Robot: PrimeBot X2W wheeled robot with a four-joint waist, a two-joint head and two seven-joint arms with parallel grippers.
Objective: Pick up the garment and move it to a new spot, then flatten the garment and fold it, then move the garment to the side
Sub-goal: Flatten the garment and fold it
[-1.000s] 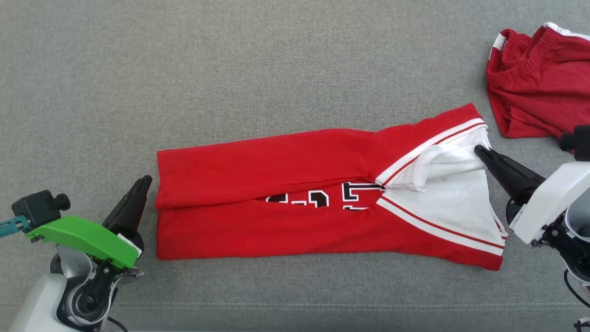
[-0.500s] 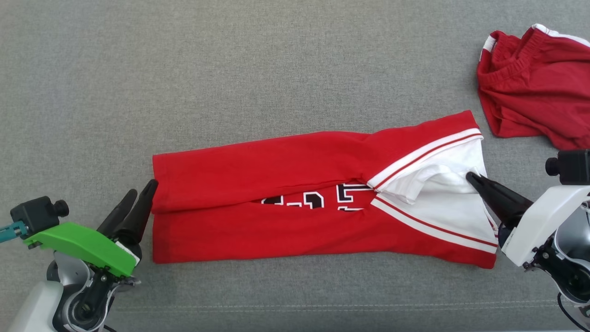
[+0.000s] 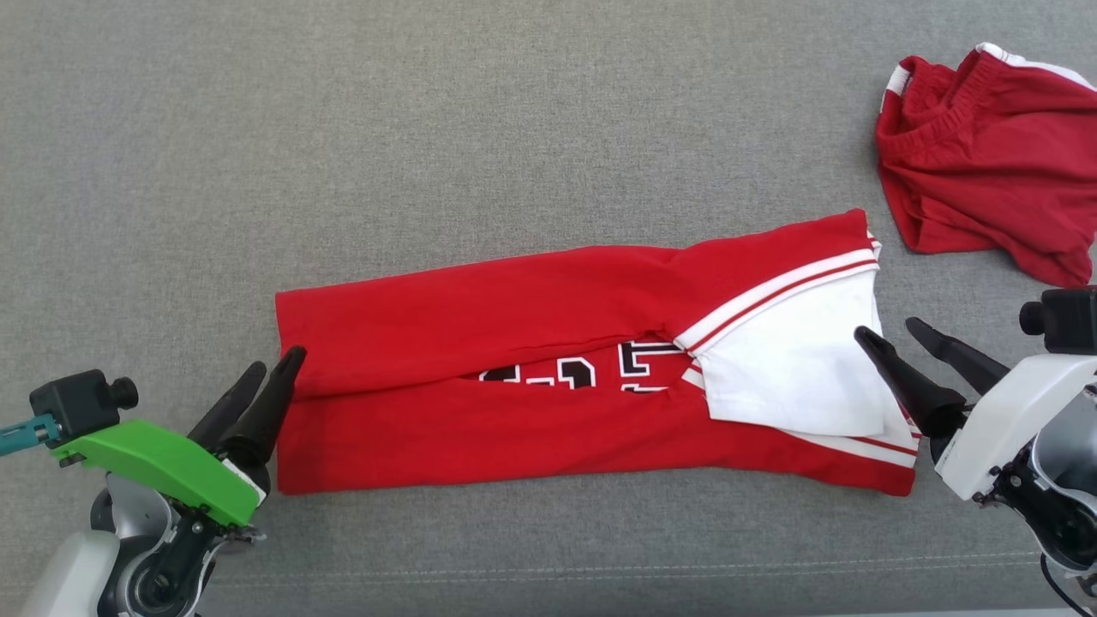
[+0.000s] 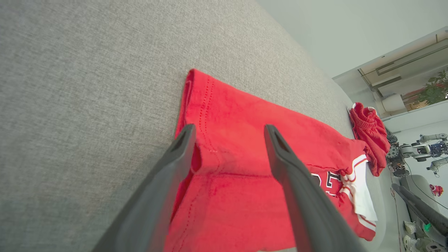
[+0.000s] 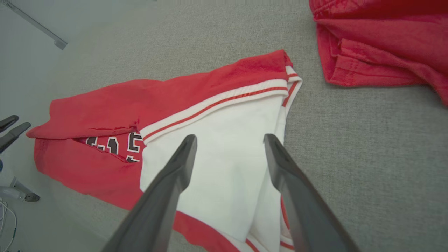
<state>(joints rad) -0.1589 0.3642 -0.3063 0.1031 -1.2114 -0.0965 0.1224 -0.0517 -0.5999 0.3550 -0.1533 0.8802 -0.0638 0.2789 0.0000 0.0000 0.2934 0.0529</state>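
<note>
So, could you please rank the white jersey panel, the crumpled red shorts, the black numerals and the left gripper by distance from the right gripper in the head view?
1. White jersey panel, right beside the right gripper.
2. Crumpled red shorts, upper right.
3. Black numerals, mid-jersey.
4. Left gripper, at the far hem.

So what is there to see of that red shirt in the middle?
The shirt is red, soft-looking knit, folded lengthwise into a band, flat on the grey cushion. Black-and-white lettering peeks through the slit between its folds. Its right end shows white cloth with red-and-white striped trim. The left jaws stand open at its hem, the right jaws open at the white end.
</note>
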